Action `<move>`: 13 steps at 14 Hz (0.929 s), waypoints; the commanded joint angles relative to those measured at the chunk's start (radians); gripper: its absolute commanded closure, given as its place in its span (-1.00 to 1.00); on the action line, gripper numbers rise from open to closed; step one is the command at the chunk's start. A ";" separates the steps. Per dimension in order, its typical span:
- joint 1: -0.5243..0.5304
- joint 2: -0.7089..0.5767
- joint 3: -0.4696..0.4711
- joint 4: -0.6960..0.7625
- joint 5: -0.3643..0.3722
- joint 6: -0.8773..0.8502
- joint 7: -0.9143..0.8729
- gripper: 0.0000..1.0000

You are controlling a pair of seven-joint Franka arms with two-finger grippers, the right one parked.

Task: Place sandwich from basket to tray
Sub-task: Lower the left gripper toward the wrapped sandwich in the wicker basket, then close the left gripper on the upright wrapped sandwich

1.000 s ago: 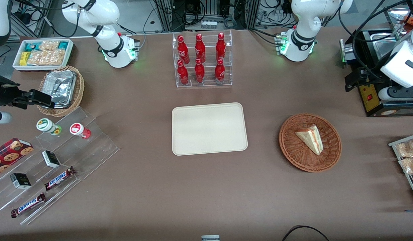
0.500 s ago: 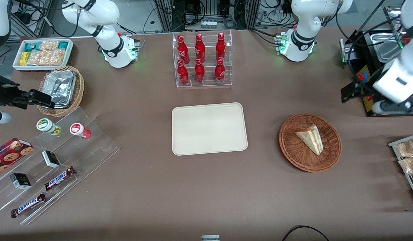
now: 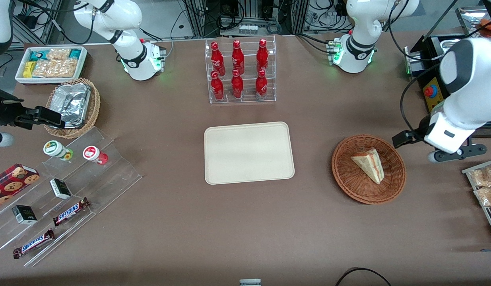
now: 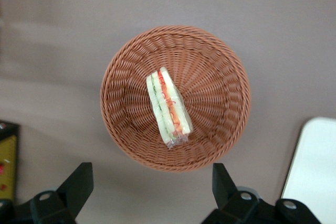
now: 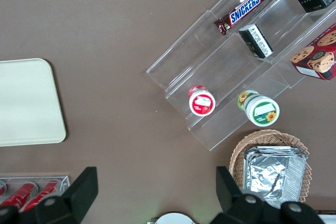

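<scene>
A: Right, we're looking at the pincer (image 4: 148, 190) hanging above the worktop (image 3: 245, 222), just off the rim of the basket (image 3: 350, 183) toward the working arm's end. Its two black fingers (image 4: 77, 186) stand wide apart with nothing between them.

B: And the sandwich (image 3: 369, 164)? We see it lying in the basket, a pale wedge with its red and green filling edge showing, clear wrap bunched at the narrow tip.

A: From the wrist camera we get it nearly centred in the weave, touching nothing but the basket (image 4: 220, 103) itself. The tray (image 3: 269, 174) sits bare, well apart, toward the middle of the worktop.

B: So we'd call this the approach step: nothing gripped, nothing lifted.

A: Agreed. Next, we reckon, the pincer has to slide in over the sandwich (image 4: 168, 108), line its fingers across the two bread faces, then come down.

B: Gently, we'd say. Soft bread and slippery wrap could squash or slide, and the basket's raised rim leaves little room for a low sideways entry.
</scene>
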 commanded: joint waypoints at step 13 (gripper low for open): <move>-0.025 0.126 0.002 -0.304 -0.004 0.471 -0.348 -1.00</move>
